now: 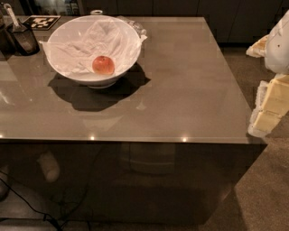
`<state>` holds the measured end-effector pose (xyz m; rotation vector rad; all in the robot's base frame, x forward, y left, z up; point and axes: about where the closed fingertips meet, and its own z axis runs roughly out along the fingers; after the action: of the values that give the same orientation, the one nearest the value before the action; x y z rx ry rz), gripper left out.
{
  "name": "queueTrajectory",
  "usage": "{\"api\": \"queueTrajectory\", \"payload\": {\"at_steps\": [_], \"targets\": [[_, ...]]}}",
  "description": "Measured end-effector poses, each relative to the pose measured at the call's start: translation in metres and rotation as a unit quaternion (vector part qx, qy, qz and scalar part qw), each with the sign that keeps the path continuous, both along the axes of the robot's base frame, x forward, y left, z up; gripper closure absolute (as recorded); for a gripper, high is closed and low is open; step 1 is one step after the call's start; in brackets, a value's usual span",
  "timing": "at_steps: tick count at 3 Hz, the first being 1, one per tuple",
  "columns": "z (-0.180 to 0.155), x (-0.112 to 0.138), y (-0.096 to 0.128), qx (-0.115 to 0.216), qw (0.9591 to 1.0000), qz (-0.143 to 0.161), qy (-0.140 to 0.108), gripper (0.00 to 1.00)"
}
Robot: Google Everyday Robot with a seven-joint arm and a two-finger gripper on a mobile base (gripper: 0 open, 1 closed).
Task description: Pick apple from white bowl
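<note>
The apple (103,65) is small, round and red-orange. It lies on crumpled white paper inside the large white bowl (67,67), slightly right of the bowl's middle. The bowl stands at the far left of the grey table (180,90). My gripper (267,110) shows as cream-coloured parts at the right edge of the view, beyond the table's right edge and far from the bowl. It holds nothing that I can see.
A small dark cup with a utensil (20,38) stands at the far left corner, next to a black-and-white marker tag (41,21). A small white object (96,12) sits behind the bowl. Cables (27,198) lie on the floor below the table's front.
</note>
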<state>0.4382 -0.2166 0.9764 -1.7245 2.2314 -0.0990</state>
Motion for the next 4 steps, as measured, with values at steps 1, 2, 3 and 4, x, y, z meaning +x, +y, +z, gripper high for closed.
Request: {"api": "queueTrajectory", "payload": {"at_steps": [1, 2, 3, 4], "targets": [[0.000, 0.000, 0.000, 0.000, 1.0000, 0.000, 0.000, 0.00], [0.035, 0.030, 0.024, -0.015, 0.9992, 0.026, -0.025, 0.00], [0.035, 0.030, 0.024, -0.015, 0.9992, 0.026, -0.026, 0.00], [0.053, 0.050, 0.048, 0.001, 0.9976, 0.040, -0.056, 0.00]]}}
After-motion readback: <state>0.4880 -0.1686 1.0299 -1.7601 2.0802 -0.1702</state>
